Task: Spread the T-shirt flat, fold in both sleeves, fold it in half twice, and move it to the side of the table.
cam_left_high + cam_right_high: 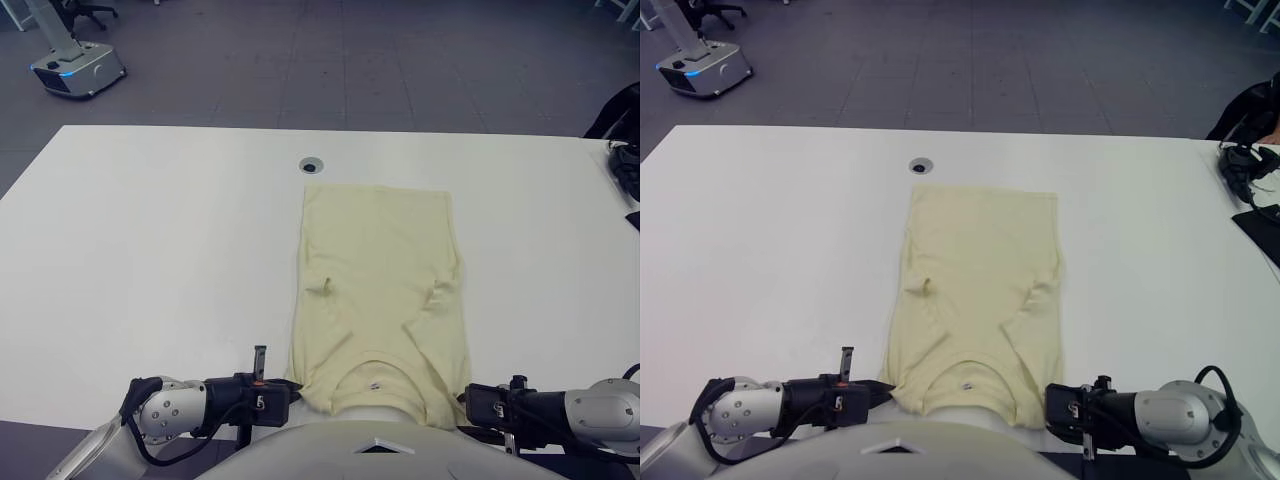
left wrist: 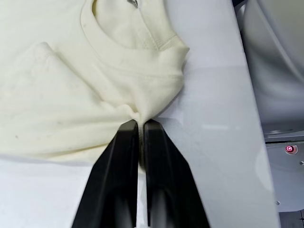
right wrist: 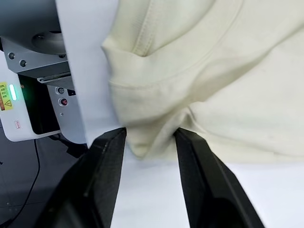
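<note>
Left wrist view — left gripper (image 2: pixel 140 124) jaws pressed together, pinching a collar-end corner of the T-shirt (image 1: pixel 378 290); right wrist view — right gripper (image 3: pixel 149 135) jaws spread around the other corner. We judge they're set to fold it, sleeves-in on the counter (image 1: pixel 150 250), in half.

T-shirt (image 1: pixel 378 270) collar end hidden low in the head views, tag (image 1: pixel 375 386) in the collar too tiny to read, black cords (image 1: pixel 1245 165) at the table (image 1: pixel 150 250) edge cut off by the picture's side, grey machine (image 1: pixel 78 68) on the floor with its top cut off, left gripper (image 2: pixel 140 124) with its back part cut off in its wrist view
</note>
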{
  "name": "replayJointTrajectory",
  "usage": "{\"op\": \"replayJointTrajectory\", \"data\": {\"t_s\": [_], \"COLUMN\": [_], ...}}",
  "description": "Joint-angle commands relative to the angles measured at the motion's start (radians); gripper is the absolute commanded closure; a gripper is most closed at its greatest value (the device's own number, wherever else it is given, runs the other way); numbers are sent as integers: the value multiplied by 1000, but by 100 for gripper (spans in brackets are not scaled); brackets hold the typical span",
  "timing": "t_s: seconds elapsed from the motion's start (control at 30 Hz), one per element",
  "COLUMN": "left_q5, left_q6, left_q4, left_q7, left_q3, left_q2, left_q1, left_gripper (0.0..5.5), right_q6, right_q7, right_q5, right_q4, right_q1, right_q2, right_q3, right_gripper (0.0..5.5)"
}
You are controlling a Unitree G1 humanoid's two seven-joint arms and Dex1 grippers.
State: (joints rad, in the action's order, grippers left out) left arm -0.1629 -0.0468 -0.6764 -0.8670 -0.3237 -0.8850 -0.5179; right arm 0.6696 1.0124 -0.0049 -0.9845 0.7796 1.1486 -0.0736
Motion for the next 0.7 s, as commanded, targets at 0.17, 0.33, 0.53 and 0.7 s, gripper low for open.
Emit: {"op": "replayJointTrajectory", "data": {"t_s": [0.17, 0.33, 0.53, 0.7], "left_q5": [-12, -25, -26, -30], "left_q6": [-20, -26, -33, -41], "left_q4": [-14, -15, -17, -22], "left_q7": [6, 23, 27, 33], "left_q3": [-6, -12, -15, -18], "left_q2": [2, 15, 19, 25], "left_q1": [-1, -4, 2, 6], "left_gripper": [549, 549, 549, 549], "right_q6": [32, 25, 34, 18], "right_q7": [39, 49, 71, 73], "right_q5": [50, 53, 91, 78], "right_q4": [24, 74, 99, 112], "right_q1": [-56, -113, -145, -157], "right_q2": [20, 46, 54, 71], "right_q3": [-1, 19, 27, 56], "right_gripper": [363, 276, 169, 68]}}
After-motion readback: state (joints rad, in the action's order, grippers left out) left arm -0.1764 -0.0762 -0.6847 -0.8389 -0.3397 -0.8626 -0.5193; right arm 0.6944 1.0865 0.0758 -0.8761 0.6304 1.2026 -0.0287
